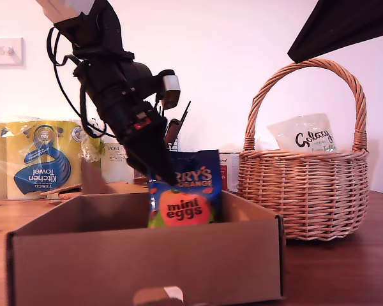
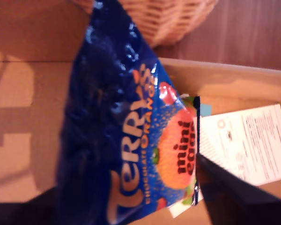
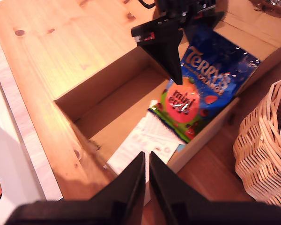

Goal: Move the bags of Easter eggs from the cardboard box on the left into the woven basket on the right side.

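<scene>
My first gripper (image 1: 169, 178) clamped Terry's mini eggs bag (image 1: 186, 189), held upright above cardboard box (image 1: 147, 255) floor, lifted clear for carry. Woven basket (image 1: 306, 191) sat at exterior view's right, Galaxy bag (image 1: 304, 134) inside. My second gripper (image 3: 146, 174) closed on nothing, parked high, out of path.

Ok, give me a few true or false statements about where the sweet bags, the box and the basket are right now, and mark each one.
1. My first claw grips the Terry's mini eggs bag. True.
2. That bag already lies inside the woven basket. False: it is above the cardboard box.
3. A Galaxy bag sits in the basket. True.
4. My second claw holds a Maltesers bag. False: its jaws are closed together on nothing.
5. A printed paper sheet lies on the box floor. True.
</scene>
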Controlling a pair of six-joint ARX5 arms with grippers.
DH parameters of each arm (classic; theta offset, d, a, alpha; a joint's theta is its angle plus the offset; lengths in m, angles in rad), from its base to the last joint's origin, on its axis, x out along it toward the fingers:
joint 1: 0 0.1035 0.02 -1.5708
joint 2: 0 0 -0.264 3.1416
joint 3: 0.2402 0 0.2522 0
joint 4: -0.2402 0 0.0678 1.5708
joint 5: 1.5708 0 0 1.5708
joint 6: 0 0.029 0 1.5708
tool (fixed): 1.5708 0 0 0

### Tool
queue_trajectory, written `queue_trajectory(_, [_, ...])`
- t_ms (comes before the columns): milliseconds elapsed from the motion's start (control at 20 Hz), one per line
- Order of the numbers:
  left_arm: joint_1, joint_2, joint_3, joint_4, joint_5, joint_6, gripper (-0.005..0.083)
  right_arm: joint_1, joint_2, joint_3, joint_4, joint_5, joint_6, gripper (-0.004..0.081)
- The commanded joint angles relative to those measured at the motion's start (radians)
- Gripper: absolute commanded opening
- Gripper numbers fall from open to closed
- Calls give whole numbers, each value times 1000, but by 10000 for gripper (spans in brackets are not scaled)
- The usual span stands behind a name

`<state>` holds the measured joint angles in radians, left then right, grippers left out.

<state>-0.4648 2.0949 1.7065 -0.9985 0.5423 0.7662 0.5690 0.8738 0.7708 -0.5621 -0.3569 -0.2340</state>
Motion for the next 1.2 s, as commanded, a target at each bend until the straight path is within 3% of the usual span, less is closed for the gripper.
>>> queue_trajectory(0, [-3, -12, -16, -26, -5, -5, 408, -2, 0, 6, 5, -3, -3, -12])
queue_trajectory(400, [-16, -94, -16, -92, 0, -78, 407, -2, 0, 6, 8, -3, -2, -12])
queue_trajectory(650, [-69, -92, -16, -135, -5, -96, 406, -2, 0, 6, 8, -4, -2, -12])
queue_trajectory(950, [-129, -85, -20, -126, -113, -97, 406, -2, 0, 6, 5, -4, -2, -12])
queue_trajectory(1150, [-132, -64, -64, -93, -132, -116, 406, -2, 0, 6, 4, -11, -2, -12])
